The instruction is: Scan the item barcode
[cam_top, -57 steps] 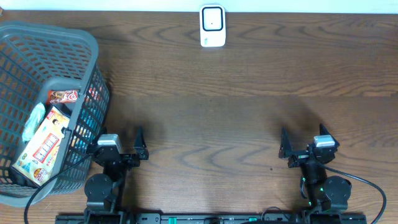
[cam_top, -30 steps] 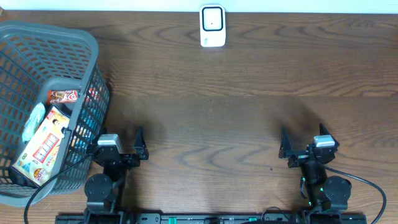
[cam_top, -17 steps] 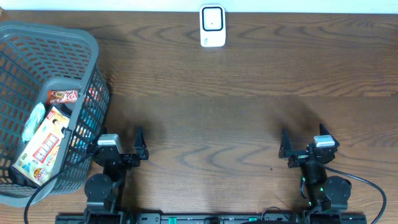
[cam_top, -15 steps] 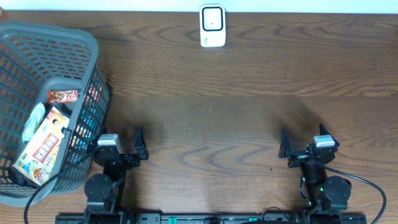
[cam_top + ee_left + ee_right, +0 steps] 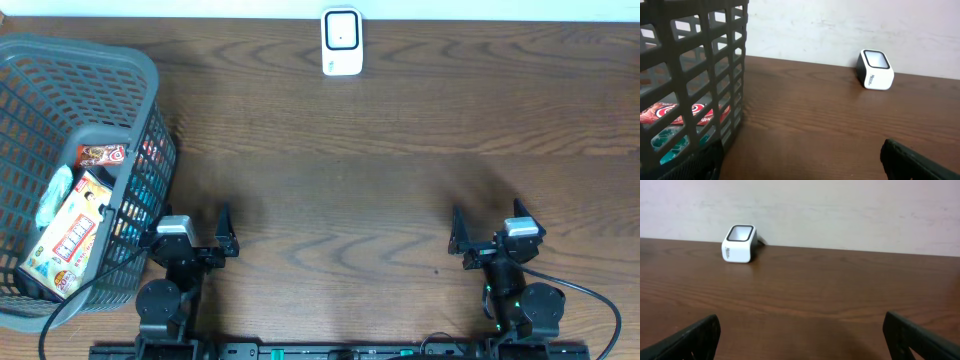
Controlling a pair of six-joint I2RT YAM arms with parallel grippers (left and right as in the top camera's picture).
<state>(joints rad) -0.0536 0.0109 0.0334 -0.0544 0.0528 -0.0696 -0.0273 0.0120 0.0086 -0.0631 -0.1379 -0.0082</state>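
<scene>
In gridded plastic basket [image 5: 60,60], glossy packets [image 5: 72,235]

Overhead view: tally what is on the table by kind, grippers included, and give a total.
Basket: 1
Scanner: 1
Packets seen in the basket: 3 (red-and-white packet, orange packet, teal packet); more may be hidden
Grippers: 2 (left gripper, right gripper), both open
Total: 7
</scene>
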